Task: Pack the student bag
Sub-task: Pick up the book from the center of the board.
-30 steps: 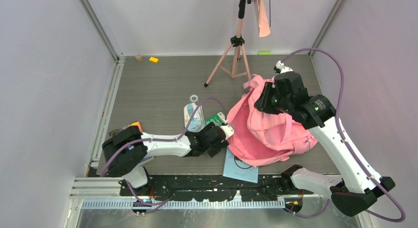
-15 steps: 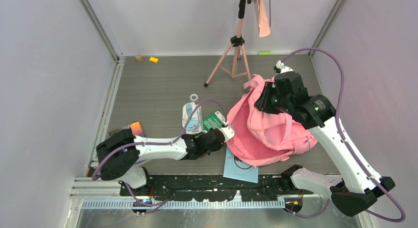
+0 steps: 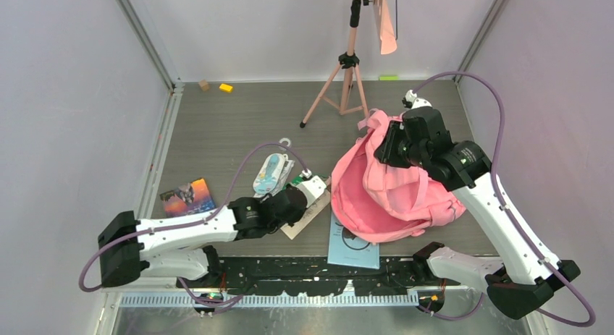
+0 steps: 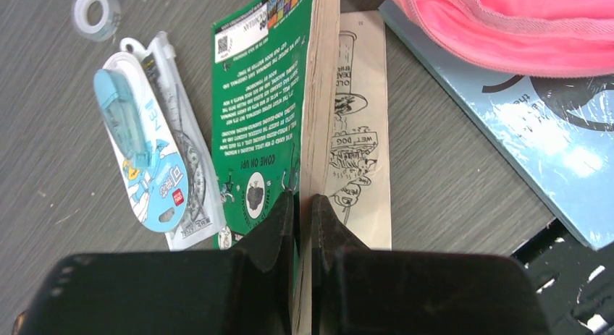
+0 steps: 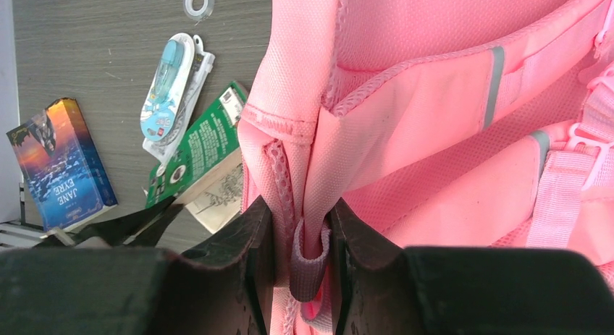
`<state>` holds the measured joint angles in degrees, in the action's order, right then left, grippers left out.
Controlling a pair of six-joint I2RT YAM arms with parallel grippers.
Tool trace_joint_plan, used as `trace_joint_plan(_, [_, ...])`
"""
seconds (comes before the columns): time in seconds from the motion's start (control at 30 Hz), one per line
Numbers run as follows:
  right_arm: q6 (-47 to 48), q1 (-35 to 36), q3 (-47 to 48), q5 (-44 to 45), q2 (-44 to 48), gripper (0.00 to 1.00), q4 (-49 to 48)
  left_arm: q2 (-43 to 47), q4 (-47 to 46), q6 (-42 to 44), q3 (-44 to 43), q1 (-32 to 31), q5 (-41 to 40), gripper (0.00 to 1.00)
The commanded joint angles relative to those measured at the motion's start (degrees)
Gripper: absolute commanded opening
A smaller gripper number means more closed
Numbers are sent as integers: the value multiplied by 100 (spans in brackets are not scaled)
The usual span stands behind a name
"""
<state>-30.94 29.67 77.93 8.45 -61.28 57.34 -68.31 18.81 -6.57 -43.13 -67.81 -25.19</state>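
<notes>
The student bag [image 3: 394, 194] is a big pink backpack lying on the table right of centre, its opening facing left. My right gripper [image 3: 387, 143] is shut on a fold of pink fabric and a strap loop at the bag's top edge [image 5: 302, 212], holding it up. My left gripper [image 3: 308, 190] is shut on a green paperback book [image 4: 257, 118], just left of the bag's mouth. Seen from the left wrist, the left gripper [image 4: 303, 199] clamps the book's edge, with the green cover on one side and a beige drawn page [image 4: 358, 132] on the other.
A blue-and-white carded packet [image 3: 269, 174] and a clear tape ring [image 3: 285, 142] lie left of the book. A Jane Eyre book [image 3: 188, 197] sits far left. A pale blue booklet [image 3: 353, 244] pokes out under the bag. A pink tripod [image 3: 346, 82] stands behind.
My left gripper closed on the green book and the arm drew back to the left, tilting the book and nudging the packet. The Jane Eyre book is now uncovered. The right arm held still.
</notes>
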Motion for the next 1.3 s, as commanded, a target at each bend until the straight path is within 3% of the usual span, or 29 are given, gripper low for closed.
trace_joint_plan(0.0, [171,-41,-133,674,131,0,-610,692,462,-389,-112,-15,-352,0])
trace_joint_plan(0.23, [99,-39,-522,811,4,2,-719,1543,777,-790,-68,-21,-649,0])
trace_joint_plan(0.37, [11,-40,-537,557,-110,25,-749,1865,739,-921,124,-21,-673,0])
trace_joint_plan(0.4, [-48,-40,-548,428,-116,38,-785,1929,738,-970,163,-19,-673,0])
trace_joint_plan(0.53, [-408,-35,-721,85,-39,71,-1136,2086,796,-1197,286,-21,-722,0])
trace_joint_plan(0.63, [-630,-31,-959,-52,118,82,-1519,2193,813,-1341,350,-14,-719,0])
trace_joint_plan(1.07, [-1154,512,-1426,1143,1024,87,-1964,2659,590,-2055,795,-13,-771,0])
trace_joint_plan(1.27, [-1274,641,-1419,825,792,88,-2139,2623,376,-2172,1005,-14,-608,0])
